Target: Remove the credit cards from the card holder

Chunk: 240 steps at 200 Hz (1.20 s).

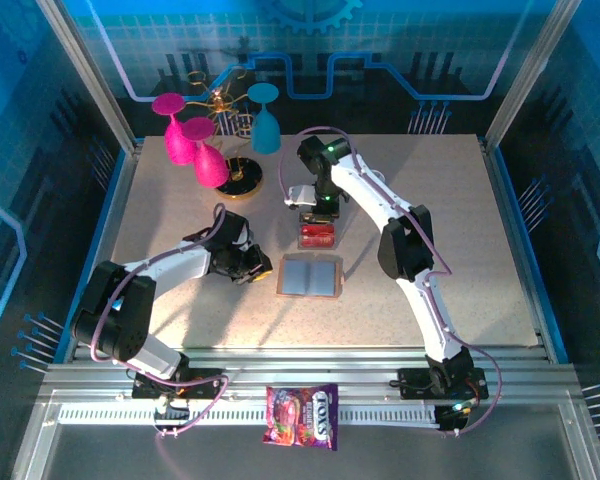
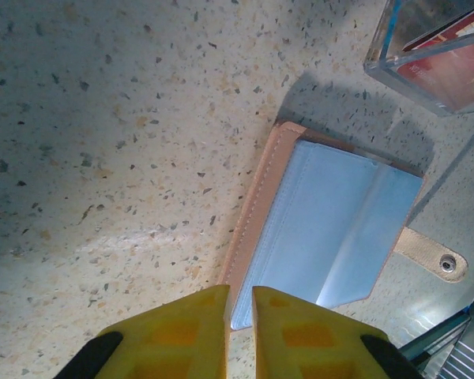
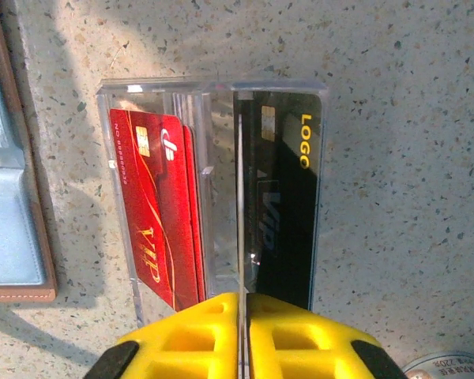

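Several red cards (image 3: 154,209) (stacked) and a black card (image 3: 288,197) lie in a clear tray (image 3: 213,85), just beyond the open wallet (image 1: 309,275). The right arm stretches far forward, its right gripper (image 3: 243,332) pressed closed over one end of the tray. The left arm folds low, its left gripper (image 2: 238,316) nearly closed at the wallet's corner; whether it pinches the edge, I cannot tell.

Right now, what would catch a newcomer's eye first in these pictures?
The red and black credit cards glare out of a clear tray mid-table, at the right gripper. Beside them the card holder lies open, its blue-grey pockets looking empty, with the left gripper at its edge. Bright pink glasses stand out at the far left.
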Available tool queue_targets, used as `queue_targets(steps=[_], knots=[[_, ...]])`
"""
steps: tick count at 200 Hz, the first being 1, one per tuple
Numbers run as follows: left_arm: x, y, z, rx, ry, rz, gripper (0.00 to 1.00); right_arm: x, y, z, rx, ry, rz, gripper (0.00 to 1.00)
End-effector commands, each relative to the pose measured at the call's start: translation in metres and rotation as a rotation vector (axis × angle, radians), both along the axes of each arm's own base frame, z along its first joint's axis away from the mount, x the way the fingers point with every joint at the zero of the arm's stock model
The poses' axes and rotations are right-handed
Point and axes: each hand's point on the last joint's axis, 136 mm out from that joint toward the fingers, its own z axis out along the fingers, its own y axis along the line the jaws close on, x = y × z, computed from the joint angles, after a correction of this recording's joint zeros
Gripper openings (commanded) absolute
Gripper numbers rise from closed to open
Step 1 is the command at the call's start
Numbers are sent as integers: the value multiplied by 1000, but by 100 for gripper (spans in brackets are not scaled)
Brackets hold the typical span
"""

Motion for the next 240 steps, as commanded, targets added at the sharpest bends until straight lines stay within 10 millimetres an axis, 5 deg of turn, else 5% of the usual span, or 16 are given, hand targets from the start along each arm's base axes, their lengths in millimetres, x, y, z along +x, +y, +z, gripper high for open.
queue_targets(steps=[1, 51, 123, 186, 210, 222, 240], knots=[[-3, 8, 2, 7, 3, 35, 16, 9, -7, 9, -12, -36, -13, 20], [-1, 8, 3, 7, -7, 34, 18, 23, -12, 34, 0, -149, -63, 26], [9, 14, 13, 29, -80, 7, 28, 11, -25, 65, 81, -233, -183, 38], [15, 37, 30, 131, -181, 2, 62, -15, -37, 69, 207, -305, -358, 62], [17, 45, 37, 162, -231, 0, 98, -25, -49, 65, 224, -339, -435, 76], [18, 50, 39, 177, -251, 6, 99, -29, -54, 63, 237, -352, -474, 99], [21, 59, 43, 207, -278, 24, 99, -34, -64, 61, 249, -387, -535, 100]])
